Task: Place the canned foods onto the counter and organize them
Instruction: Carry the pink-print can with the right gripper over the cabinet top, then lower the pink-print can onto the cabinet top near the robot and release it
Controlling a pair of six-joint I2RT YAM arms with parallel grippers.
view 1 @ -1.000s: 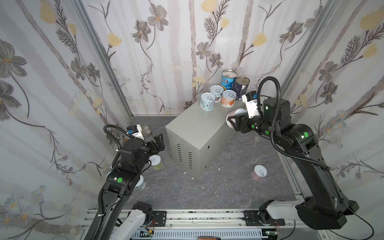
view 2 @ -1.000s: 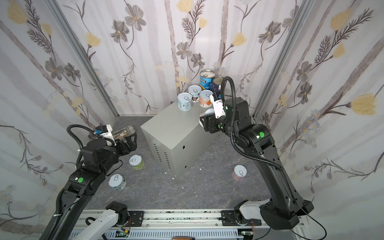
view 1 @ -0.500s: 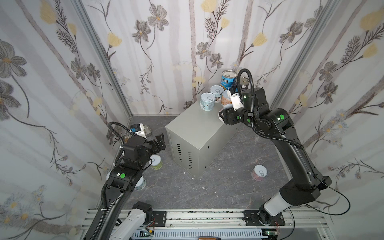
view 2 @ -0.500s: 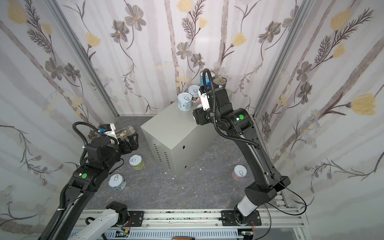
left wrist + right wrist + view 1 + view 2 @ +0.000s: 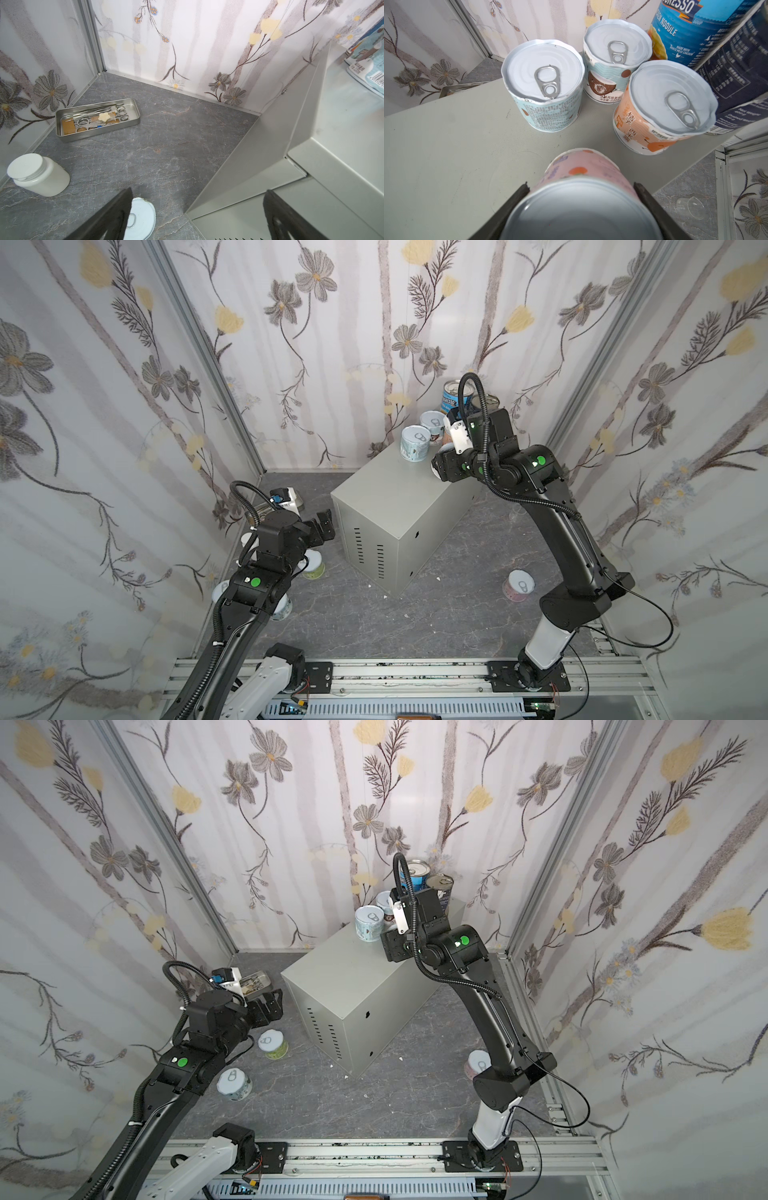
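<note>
Five cans (image 5: 544, 83) stand on table (image 5: 446, 145). Right jaws pinch pink can (image 5: 583, 172) by its sides, tilted, just above table near orange can (image 5: 643, 128). Best: level it upright, lower gently, release clear of neighbours. Left jaws spread wide, empty.

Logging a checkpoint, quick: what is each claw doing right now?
Left claw: open, holding nothing.
Right claw: closed on the pink can.

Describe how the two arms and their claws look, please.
The left arm and right arm are black with rounded joints; each has a white lowest link, a green dot and a ribbed black cable looping over the wrist. The left claw and right claw each have two flat black fingers.
</note>
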